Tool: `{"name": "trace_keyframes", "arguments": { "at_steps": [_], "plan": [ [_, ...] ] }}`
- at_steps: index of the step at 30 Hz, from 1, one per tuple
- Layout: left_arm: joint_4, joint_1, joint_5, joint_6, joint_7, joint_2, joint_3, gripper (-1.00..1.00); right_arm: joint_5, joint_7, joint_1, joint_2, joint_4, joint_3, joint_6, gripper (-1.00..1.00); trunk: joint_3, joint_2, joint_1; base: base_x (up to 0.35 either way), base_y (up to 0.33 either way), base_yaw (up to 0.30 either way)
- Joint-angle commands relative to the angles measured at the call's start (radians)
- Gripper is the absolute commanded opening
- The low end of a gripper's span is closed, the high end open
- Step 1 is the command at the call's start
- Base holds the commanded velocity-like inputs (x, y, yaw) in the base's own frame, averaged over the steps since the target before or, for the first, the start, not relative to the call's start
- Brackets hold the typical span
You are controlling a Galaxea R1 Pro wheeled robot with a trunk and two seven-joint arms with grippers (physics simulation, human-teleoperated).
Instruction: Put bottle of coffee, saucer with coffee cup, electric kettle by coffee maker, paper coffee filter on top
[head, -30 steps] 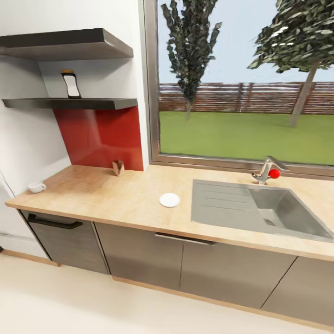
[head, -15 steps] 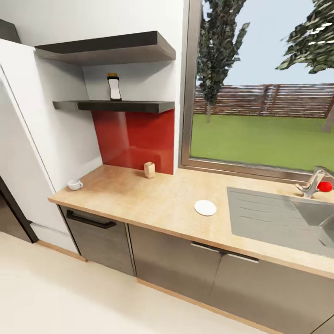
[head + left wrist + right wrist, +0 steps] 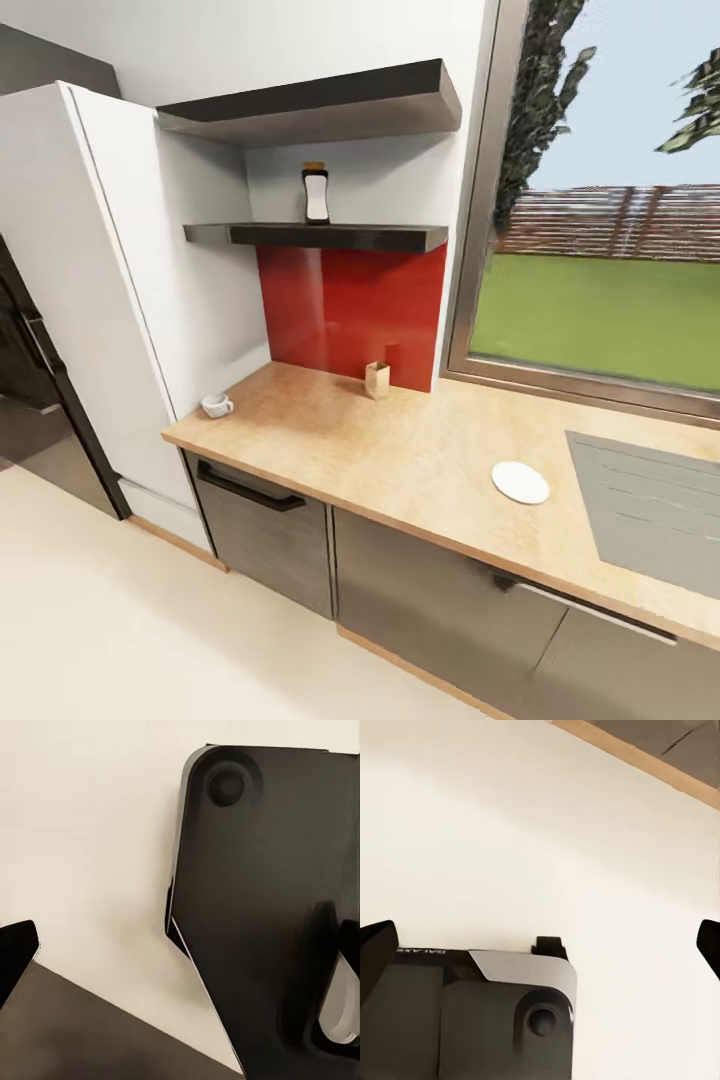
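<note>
Right wrist view shows two dark fingertips [image 3: 376, 945] at the frame edges, wide apart with only pale floor [image 3: 510, 832] and part of my dark base between them, so that gripper is open and empty; the left wrist view gives two fingertips, also wide apart, and dark robot body, so the left gripper is open too. Compared with a second ago the head camera has turned left: the sink has slid nearly out of sight, and the shelf [image 3: 320, 236] with the coffee bottle [image 3: 316, 194] now sits near the middle. The cup [image 3: 216, 405], a small brown holder [image 3: 377, 380] and the saucer [image 3: 520, 482] lie on the counter [image 3: 400, 450], so I judge the robot is orienting toward the bottle, nothing yet grasped.
</note>
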State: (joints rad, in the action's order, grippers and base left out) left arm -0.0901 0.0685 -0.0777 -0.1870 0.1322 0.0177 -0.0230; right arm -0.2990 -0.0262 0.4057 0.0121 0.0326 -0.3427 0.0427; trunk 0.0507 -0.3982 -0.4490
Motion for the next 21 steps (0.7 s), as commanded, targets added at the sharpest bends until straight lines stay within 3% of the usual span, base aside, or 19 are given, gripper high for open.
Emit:
{"name": "trace_keyframes", "arguments": {
  "at_steps": [1,21],
  "plan": [
    [-0.002,0.001,-0.008,-0.002,0.000,0.000,-0.002,1.00,-0.009,-0.003,0.000,0.000,0.001,-0.009,0.005,1.00,0.001,-0.002,-0.001,0.242,0.249,0.087],
    [-0.002,0.001,-0.008,-0.002,0.000,0.001,-0.003,1.00,-0.009,0.004,0.001,0.000,0.002,-0.009,0.009,1.00,0.000,-0.002,-0.001,0.242,0.249,0.007]
  ]
}}
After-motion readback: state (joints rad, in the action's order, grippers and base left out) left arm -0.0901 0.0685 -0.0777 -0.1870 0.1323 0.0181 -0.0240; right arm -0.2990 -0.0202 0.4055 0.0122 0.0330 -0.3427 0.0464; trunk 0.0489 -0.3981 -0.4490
